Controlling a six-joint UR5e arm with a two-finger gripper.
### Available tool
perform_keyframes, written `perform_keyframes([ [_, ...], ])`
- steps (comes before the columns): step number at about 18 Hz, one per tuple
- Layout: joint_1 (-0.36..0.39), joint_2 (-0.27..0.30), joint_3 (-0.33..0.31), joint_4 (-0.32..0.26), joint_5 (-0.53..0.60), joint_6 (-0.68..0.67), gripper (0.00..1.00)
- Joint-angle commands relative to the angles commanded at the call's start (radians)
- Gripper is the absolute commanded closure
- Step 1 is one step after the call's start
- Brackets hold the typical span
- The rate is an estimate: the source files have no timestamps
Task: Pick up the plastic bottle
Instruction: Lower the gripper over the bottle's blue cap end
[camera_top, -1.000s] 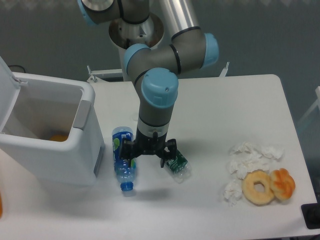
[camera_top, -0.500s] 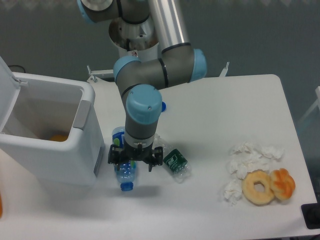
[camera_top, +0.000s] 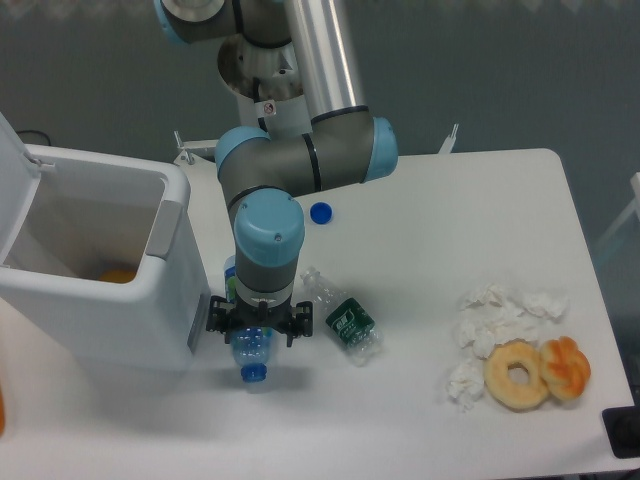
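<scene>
Blue-tinted plastic identifies the target: the plastic bottle (camera_top: 250, 350) lies on its side on the tabletop, near the left edge of the bare area, just beside the white bin (camera_top: 120, 290). Its blue cap points toward the front edge; its labelled body is mostly hidden under the arm's wrist.

Step in hand: approach and alignment. The gripper (camera_top: 259, 326) hangs directly over the bottle with its 2 fingers spread wide, 1 on each side of the body. It holds nothing. The fingertips have not yet reached the level of the tabletop.

Next move, as judged: descend, then close across the bottle's width. The thin wall will probably flex, so a slip is possible.

Note: 1 smaller clear bottle (camera_top: 342, 322) with a dark green label lies close on the right; avoid contact.
</scene>
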Motion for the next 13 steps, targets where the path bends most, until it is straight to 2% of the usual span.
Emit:
perform_keyframes([
  [6,0.019,-0.012,-0.005,0.002,0.000,-0.005,0.00],
  [10,0.015,-0.017,-0.002,0.000,0.078,-0.015,0.00],
  [13,0.012,-0.017,-0.002,0.000,0.081,-0.015,0.00],
])
